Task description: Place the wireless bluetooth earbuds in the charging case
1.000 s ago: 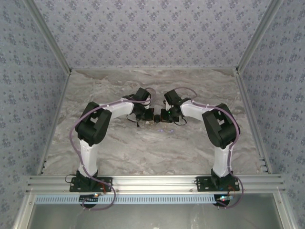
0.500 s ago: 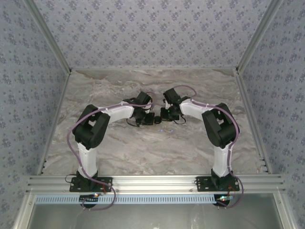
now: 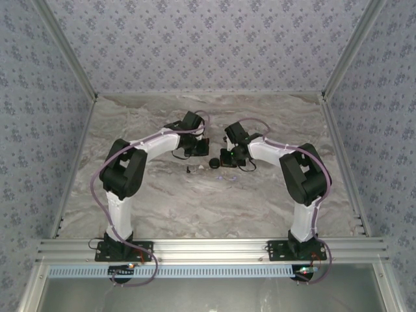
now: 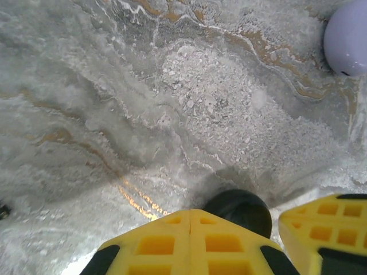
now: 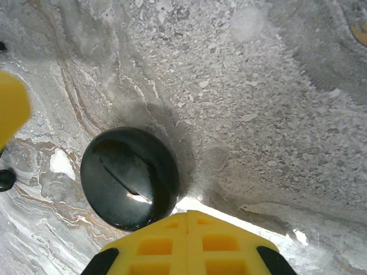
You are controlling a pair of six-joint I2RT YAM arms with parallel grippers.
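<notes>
One black puck (image 5: 129, 177), one lilac puck (image 4: 347, 37) lie apart.

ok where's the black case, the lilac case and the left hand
black case (image 5: 129, 177): right wrist view, middle of its domed lid
lilac case (image 4: 347, 37): left wrist view, its rounded side at the frame edge
left hand (image 4: 190, 220): left wrist view, seam between its shut fingertips

- A robot test cell, lab-like: left arm (image 3: 123, 177) and right arm (image 3: 304, 175) bolted to an aluminium rail (image 3: 214, 247).
- Patterned wall panels (image 3: 208, 45) box in a marble-look tabletop (image 3: 214, 205).
</notes>
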